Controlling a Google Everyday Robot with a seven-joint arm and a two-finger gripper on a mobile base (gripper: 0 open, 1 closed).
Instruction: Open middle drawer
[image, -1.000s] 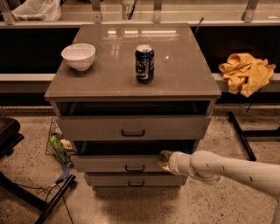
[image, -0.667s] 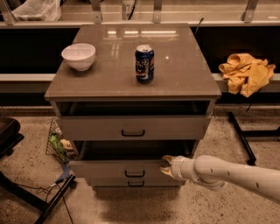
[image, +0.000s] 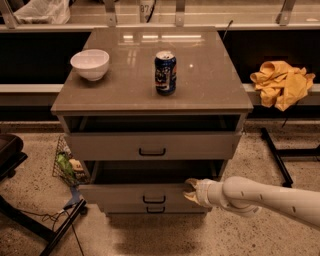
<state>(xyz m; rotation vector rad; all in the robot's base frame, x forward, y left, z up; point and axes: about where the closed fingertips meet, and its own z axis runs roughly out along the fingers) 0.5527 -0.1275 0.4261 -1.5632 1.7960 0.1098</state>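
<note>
Here, I view the grey-beige square cabinet from above and in front, with three drawers stacked in its face. The middle drawer, a plain grey-beige front with a small black bar handle at its centre, stands pulled forward of the cabinet body, with a dark gap open above its top edge. The pale gripper, at the end of my white jointed arm, sits at the right end of that front, close against its upper edge. I cannot tell whether the jaws are apart, together or clamped on the front. The arm enters from the lower right. Above, the taller top drawer also shows a dark gap over its front. Below, the shortest bottom drawer is mostly hidden under the middle one. On the cabinet top, a white round bowl sits at the left and a blue drink can stands upright near the centre, well apart from it. A crumpled yellow cloth lies on the ledge to the right. A wire basket rests on the speckled floor just beside the cabinet's left side.
</note>
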